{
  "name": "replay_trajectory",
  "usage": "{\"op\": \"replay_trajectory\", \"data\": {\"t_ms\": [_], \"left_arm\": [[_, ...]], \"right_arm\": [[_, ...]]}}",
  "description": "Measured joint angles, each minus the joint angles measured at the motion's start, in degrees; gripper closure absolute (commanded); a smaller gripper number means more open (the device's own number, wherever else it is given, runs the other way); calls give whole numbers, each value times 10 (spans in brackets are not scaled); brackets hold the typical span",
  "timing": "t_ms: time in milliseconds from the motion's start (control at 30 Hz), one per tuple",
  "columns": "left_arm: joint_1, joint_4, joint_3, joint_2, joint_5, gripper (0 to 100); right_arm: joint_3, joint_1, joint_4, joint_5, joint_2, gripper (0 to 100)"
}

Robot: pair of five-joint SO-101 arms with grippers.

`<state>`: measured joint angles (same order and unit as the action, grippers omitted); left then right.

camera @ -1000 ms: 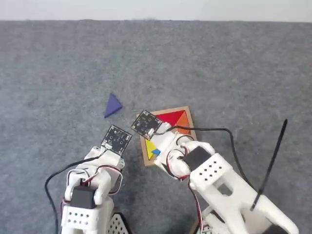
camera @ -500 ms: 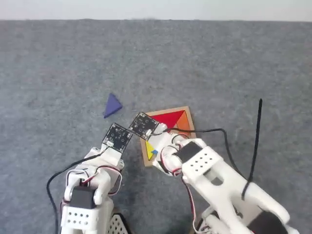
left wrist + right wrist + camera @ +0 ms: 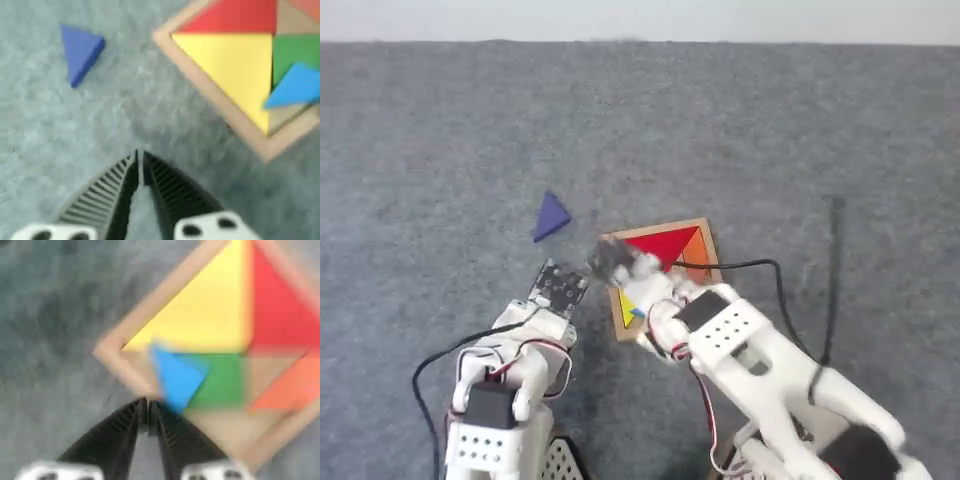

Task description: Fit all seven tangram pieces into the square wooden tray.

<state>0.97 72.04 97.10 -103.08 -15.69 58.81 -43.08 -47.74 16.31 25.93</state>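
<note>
Grey table [image 3: 770, 120]; square wooden tray [image 3: 210, 86] holding red triangle [image 3: 235, 17], yellow triangle [image 3: 235, 65], green piece [image 3: 295, 50], light-blue triangle [image 3: 295, 87] askew. Left gripper [image 3: 140, 157], right gripper [image 3: 149, 407] pressed together.

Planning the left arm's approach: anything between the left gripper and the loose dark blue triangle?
No. Left wrist view shows bare grey mat from left gripper to dark blue triangle; the wooden tray sits off to one side.

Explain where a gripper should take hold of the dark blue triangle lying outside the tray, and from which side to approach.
Probably from straight above: the blue triangle lies flat on the grey mat, apart from the wooden tray, so only its edge faces offer purchase. Pinch across the thick edges near the middle.
</note>
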Motion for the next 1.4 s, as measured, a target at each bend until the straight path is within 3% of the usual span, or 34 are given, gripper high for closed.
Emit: {"op": "replay_trajectory", "data": {"t_ms": [300, 1200, 1400], "left_arm": [[2, 0, 0, 0, 0, 980], [1, 0, 0, 0, 0, 980], [1, 0, 0, 0, 0, 980]], "right_arm": [[18, 33, -15, -15, 80, 991], [26, 7, -11, -8, 36, 991], [26, 40, -11, -6, 36, 991]]}}
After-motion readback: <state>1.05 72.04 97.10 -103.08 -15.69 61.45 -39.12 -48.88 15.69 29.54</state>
